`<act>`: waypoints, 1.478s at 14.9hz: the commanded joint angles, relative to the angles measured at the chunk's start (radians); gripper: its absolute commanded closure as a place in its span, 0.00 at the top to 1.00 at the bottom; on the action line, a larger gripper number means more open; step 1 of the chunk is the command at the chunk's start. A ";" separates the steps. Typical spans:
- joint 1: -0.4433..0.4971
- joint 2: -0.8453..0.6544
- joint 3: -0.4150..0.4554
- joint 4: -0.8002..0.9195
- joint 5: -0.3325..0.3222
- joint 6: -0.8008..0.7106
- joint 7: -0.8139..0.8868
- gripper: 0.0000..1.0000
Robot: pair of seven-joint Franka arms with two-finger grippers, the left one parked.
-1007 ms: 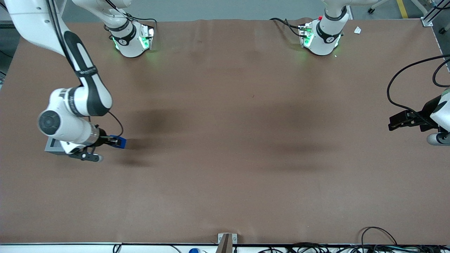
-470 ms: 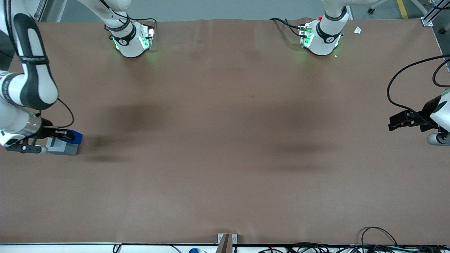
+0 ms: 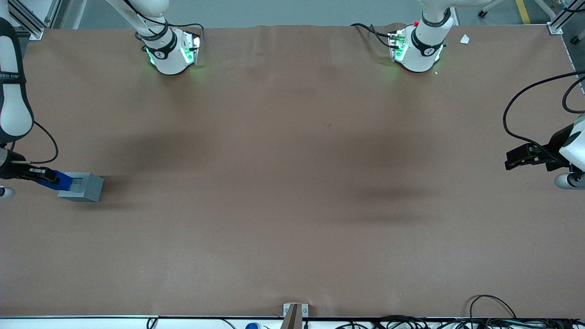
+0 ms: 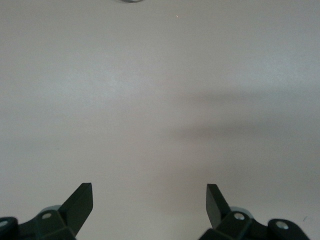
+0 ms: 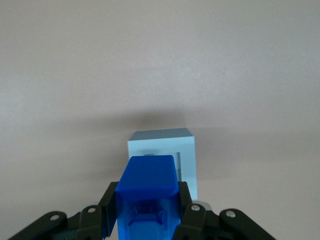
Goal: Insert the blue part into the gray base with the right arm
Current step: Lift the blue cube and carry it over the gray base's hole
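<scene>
One blue part [image 5: 146,192], pinched tight between two black fingers [image 5: 108,210] of the gripper [image 3: 45,176]. Held up in the air, tip just over the gray base's [image 3: 82,187] edge at the working arm's end of the brown table [image 3: 292,183]. Not in the square hole yet.

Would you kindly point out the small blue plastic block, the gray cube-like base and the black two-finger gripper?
Small blue plastic block [image 5: 148,176]: right wrist view, front face.
Gray cube-like base [image 3: 89,186]: front view, top face.
Black two-finger gripper [image 5: 148,207]: right wrist view, between fingertips.
</scene>
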 commanded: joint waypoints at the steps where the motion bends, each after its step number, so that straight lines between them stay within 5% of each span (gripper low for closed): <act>1: -0.027 0.086 0.018 0.083 0.003 -0.013 0.010 0.00; 10: -0.022 0.117 0.018 0.095 -0.058 -0.115 0.004 0.00; 22: -0.025 0.131 0.018 0.097 -0.063 -0.103 -0.011 0.00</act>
